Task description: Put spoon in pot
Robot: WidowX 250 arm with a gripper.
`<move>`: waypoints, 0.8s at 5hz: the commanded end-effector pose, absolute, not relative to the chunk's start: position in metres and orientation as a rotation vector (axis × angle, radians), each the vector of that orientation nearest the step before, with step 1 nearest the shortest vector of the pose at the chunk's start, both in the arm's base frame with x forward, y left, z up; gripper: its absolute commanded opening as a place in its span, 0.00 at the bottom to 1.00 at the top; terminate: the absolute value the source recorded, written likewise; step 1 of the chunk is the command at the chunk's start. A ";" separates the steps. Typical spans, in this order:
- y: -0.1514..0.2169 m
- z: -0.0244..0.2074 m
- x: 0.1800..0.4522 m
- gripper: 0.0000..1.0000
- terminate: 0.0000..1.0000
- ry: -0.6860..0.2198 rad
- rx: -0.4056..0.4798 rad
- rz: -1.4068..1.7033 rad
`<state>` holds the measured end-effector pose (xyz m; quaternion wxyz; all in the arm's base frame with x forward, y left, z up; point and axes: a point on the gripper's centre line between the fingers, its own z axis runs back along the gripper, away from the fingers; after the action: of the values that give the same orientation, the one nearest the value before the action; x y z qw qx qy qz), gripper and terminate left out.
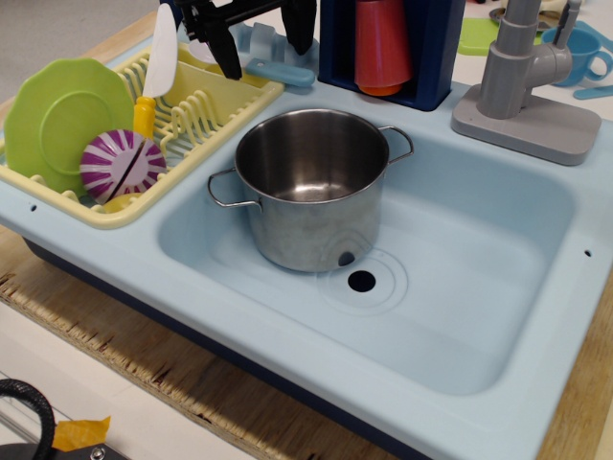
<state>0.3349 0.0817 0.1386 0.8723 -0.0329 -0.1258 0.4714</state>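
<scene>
1. Tool [263, 43] is up at the back edge with its black fingers spread wide, nothing between them, hanging right over the spoon.
2. Nearest the camera, the pot [311, 187] sits upright in the sink [479, 287], just behind the drain hole [362, 281].
3. Left of that, a drying rack [206, 101] holds a green plate [62, 120].
4. Farther back, the spoon [278, 69] lies across the rack's back edge, its handle out over the ledge.
</scene>
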 end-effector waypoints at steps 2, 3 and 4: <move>0.083 0.135 0.328 1.00 0.00 -0.251 -0.082 1.011; 0.083 0.134 0.327 1.00 0.00 -0.248 -0.082 1.017; 0.083 0.135 0.326 1.00 0.00 -0.252 -0.082 1.020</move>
<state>0.3246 0.0827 0.1281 0.8644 -0.0371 -0.1066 0.4900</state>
